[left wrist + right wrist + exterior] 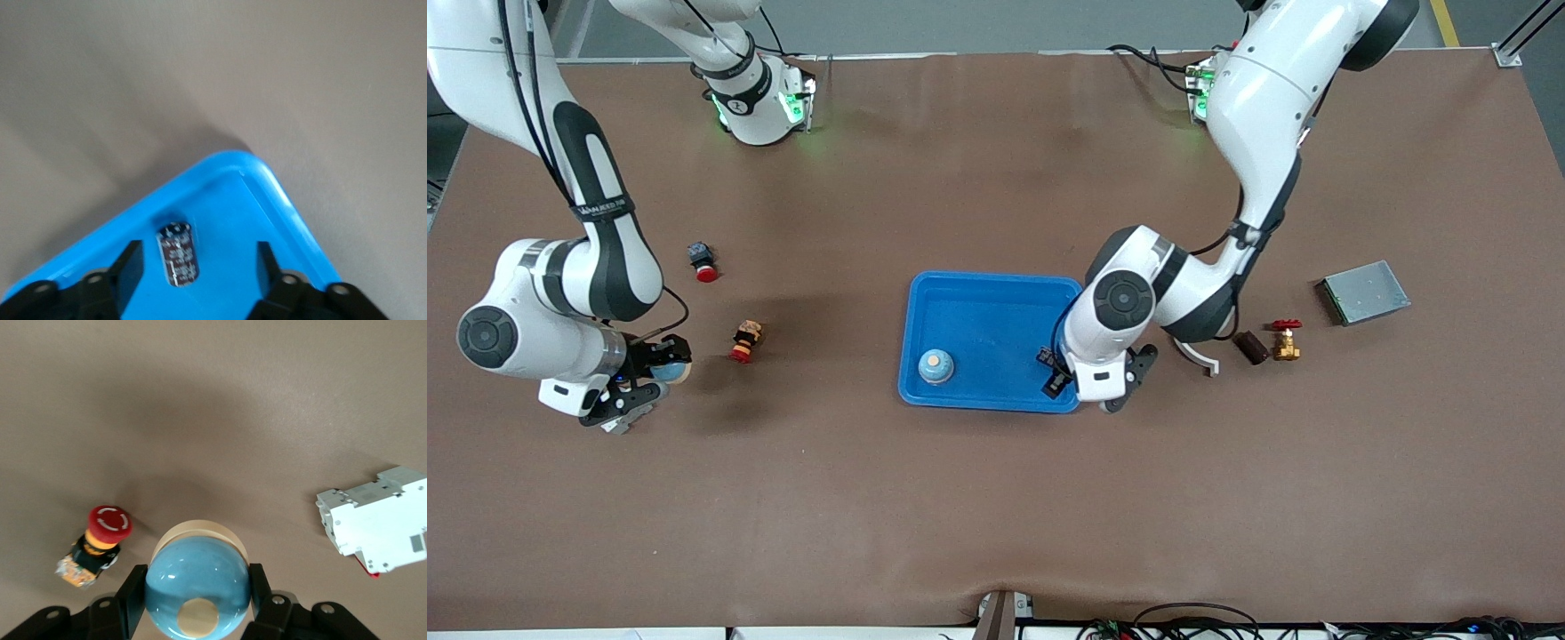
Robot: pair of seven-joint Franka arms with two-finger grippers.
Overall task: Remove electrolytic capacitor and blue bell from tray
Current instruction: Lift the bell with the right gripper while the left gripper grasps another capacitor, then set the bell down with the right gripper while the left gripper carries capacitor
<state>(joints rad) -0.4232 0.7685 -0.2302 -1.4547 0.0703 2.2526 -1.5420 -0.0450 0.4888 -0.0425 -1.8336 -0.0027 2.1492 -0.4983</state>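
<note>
A blue tray [996,277] lies mid-table with one blue bell [935,365] standing in it. My left gripper [1060,380] hangs over the tray's corner nearest the front camera, toward the left arm's end. In the left wrist view the dark capacitor [177,255] lies on the tray [280,193] floor between the open fingers of the left gripper [198,257], touching neither. My right gripper [660,373] is at the right arm's end of the table, shut on a second blue bell [197,587] with a cream base; this bell [671,371] barely shows from the front.
Two red push buttons [703,260] [746,341] lie between the right gripper and the tray. A white breaker [377,520] lies near the held bell. Toward the left arm's end are a dark block [1251,347], a brass valve [1286,340] and a grey metal box [1363,292].
</note>
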